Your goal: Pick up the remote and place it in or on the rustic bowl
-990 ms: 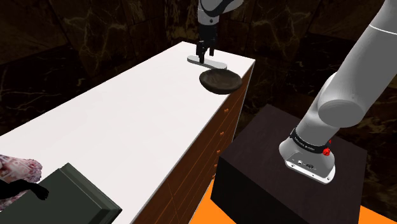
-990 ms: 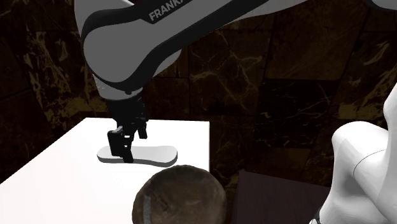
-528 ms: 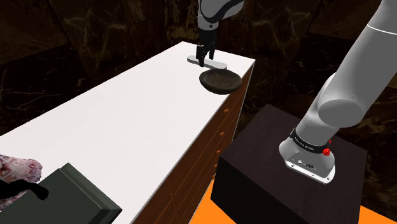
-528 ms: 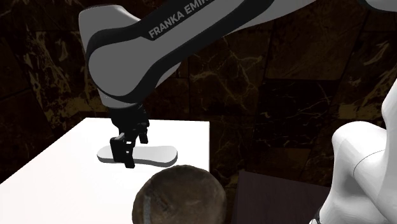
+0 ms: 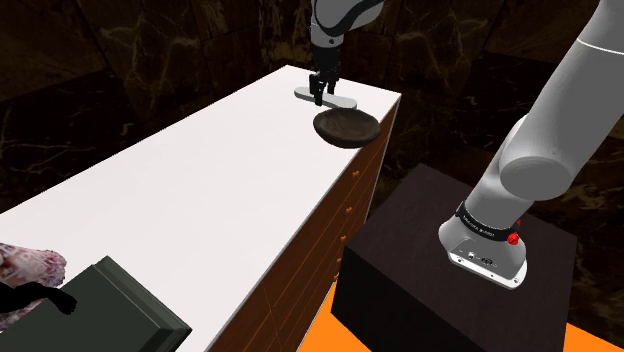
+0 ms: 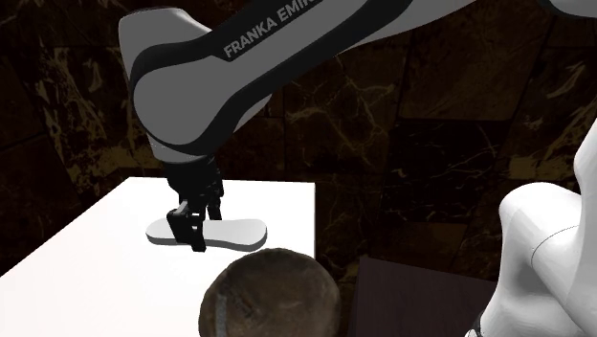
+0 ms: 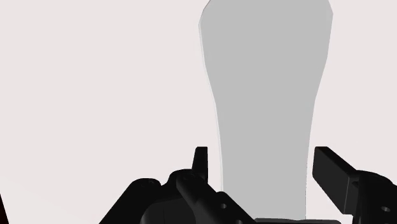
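A flat pale grey remote [image 5: 342, 102] lies on the white counter [image 5: 200, 190] at its far end, near the corner. It lies still on the surface. My black gripper [image 5: 319, 98] stands straight down over the remote's middle, open around the remote. Across the table, the open gripper [image 6: 194, 235] straddles the remote [image 6: 234, 232] just behind the dark brown rough bowl [image 6: 268, 292]. Along the hand, both fingers of the gripper [image 7: 261, 158] flank the remote [image 7: 267, 95] at its narrow middle. The bowl [image 5: 347, 127] sits right beside the remote, at the counter's edge.
The counter tops a wooden drawer cabinet [image 5: 335, 215] that drops to an orange floor. A dark green-grey box [image 5: 115, 305] and a patterned pink object [image 5: 25, 272] sit at the counter's near end. My black stand [image 5: 440, 280] is beside the cabinet. Dark marbled walls surround.
The gripper came down over the remote's middle, its fingers still open on either side of the remote. The remote and the bowl have not moved.
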### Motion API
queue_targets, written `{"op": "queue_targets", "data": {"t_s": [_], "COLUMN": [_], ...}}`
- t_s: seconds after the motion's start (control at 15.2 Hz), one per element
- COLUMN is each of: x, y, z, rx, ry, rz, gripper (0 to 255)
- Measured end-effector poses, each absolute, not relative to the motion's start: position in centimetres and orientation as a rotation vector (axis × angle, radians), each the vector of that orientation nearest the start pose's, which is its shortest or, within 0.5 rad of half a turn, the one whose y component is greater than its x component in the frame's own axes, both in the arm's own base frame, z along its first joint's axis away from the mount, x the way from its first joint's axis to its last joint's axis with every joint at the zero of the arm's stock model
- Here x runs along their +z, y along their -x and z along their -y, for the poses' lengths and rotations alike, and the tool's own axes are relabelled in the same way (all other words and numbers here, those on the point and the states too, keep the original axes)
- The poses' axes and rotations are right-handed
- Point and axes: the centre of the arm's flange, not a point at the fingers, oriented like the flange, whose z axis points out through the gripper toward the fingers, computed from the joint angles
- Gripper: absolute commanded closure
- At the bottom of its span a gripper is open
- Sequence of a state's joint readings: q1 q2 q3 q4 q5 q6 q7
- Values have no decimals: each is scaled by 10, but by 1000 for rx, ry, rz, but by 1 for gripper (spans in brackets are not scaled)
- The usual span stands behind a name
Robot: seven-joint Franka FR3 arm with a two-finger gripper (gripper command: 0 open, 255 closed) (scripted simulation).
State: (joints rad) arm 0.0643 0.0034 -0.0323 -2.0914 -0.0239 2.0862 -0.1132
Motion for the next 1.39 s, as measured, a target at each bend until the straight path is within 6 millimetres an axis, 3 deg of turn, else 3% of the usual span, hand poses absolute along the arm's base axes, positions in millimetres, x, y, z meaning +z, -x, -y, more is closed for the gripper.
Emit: {"op": "queue_targets", "data": {"t_s": [0.4, 1.39], "x": [423, 499], "y": [-544, -545], "z": [-16, -16], "rx": [15, 14], "ry": [3152, 3152], "rz": [248, 248], "gripper": [255, 255]}}
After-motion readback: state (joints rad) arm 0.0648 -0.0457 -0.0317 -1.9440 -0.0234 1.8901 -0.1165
